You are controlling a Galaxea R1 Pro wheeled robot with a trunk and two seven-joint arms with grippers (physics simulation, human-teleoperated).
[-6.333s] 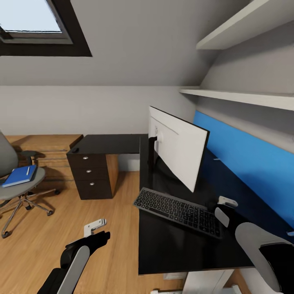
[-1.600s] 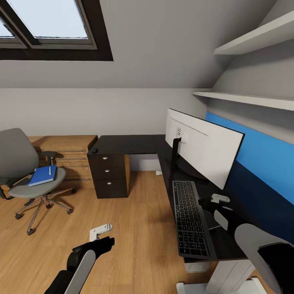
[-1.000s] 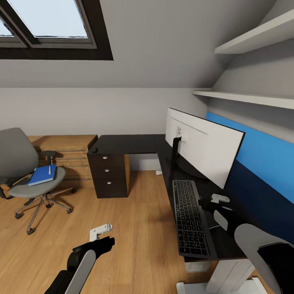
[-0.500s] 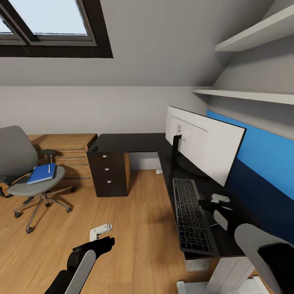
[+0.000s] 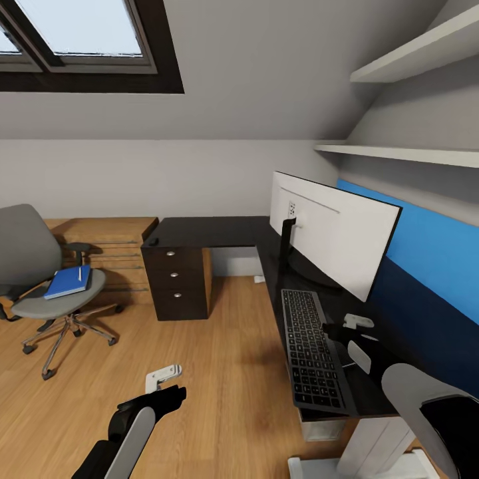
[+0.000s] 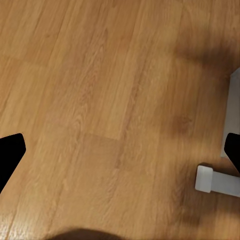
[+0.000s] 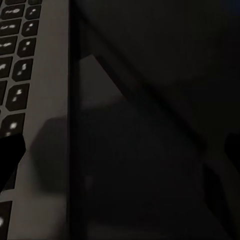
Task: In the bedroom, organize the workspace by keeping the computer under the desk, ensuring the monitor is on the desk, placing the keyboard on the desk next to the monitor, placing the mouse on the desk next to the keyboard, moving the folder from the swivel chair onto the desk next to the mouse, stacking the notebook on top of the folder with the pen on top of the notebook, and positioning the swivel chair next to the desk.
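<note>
The keyboard (image 5: 309, 349) lies lengthwise along the near edge of the desk (image 5: 199, 233), right in front of the monitor (image 5: 332, 236), so that pairing looks settled. The right gripper (image 5: 346, 327) hangs just beside it with fingers spread wide and empty; the left gripper (image 5: 163, 379) idles wide over the floor. The blue folder (image 5: 68, 281) with the pen (image 5: 80, 273) waits on the chair (image 5: 46, 279), well apart.

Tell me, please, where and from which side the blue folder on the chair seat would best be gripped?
Probably the folder's edge facing the room, approached from the front of the swivel chair. It lies flat on the seat, with backrest and armrests blocking the other sides.
</note>
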